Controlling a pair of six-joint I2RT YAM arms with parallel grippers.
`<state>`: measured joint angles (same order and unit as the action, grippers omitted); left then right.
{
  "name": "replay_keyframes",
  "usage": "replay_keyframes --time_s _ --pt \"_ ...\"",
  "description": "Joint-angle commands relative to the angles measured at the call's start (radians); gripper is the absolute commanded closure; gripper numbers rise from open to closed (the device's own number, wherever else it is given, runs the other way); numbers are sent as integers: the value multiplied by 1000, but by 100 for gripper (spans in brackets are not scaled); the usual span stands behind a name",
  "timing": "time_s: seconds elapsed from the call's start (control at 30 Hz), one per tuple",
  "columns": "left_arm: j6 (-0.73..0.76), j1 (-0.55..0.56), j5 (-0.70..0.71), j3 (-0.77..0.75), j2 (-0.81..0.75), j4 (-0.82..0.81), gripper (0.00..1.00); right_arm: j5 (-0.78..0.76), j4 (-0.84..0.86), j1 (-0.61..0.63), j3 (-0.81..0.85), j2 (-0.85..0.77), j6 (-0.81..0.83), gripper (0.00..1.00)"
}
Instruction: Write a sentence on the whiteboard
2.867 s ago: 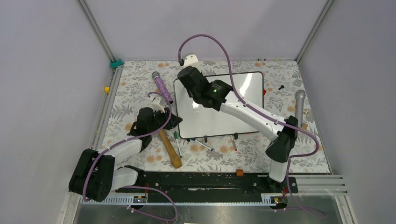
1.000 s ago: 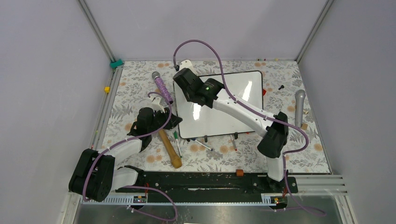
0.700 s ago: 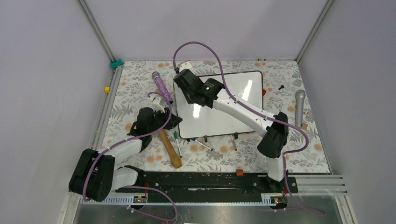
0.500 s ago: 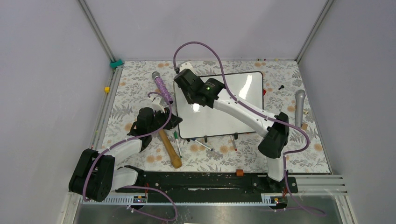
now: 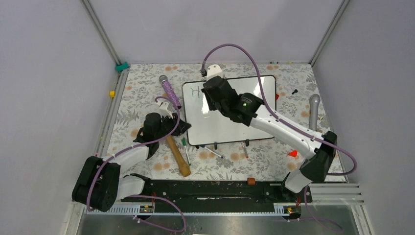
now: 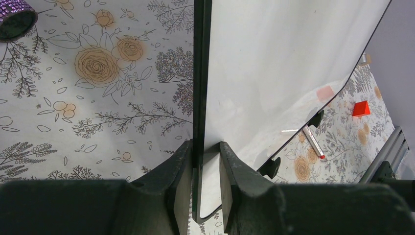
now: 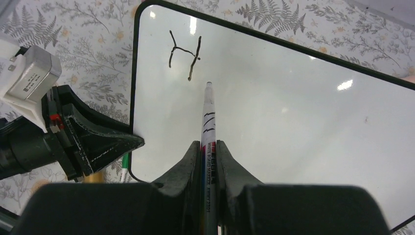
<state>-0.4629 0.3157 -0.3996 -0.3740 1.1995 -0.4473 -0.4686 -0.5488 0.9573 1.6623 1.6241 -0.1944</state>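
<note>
1. The left gripper sits at the left of the scene, its two fingers closed tight on the near-left edge of the whiteboard, one finger on each face of the frame. This looks like a steadying hold while the other arm writes.
2. The whiteboard lies in the middle of the flowered table, its two small feet toward the near edge. A wooden hammer lies just off its near-left corner, and a purple microphone lies beyond its far-left corner; neither plays a part.
3. Of the sentence, only one letter shows: a capital "H" in thin dark strokes, in the far-left corner of the board. That is the start and no more.
4. Just right of that letter is the tip of the marker, gripped firmly between the closed fingers of the right gripper and pointing at the board. Whether the tip touches the surface cannot be told from here.
5. Further right, the rest of the board is blank and glossy, apart from light reflections. By my reading the task has barely begun: one letter is done, the rest of the first word and every word after it are left to write, and the marker is placed about where a second letter would go.
</note>
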Motion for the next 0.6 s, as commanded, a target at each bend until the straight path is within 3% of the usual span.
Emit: replay_keyframes --time_s 0.0,0.2,0.57 --pt "16 10 10 -38 -16 -15 100 -38 152 -8 -104 -80 4 100" --pt "37 9 33 -40 -38 9 100 -19 155 -8 -206 -159 -66 100" --pt "86 11 114 -46 -77 81 100 58 120 -8 -252 -241 -32 100"
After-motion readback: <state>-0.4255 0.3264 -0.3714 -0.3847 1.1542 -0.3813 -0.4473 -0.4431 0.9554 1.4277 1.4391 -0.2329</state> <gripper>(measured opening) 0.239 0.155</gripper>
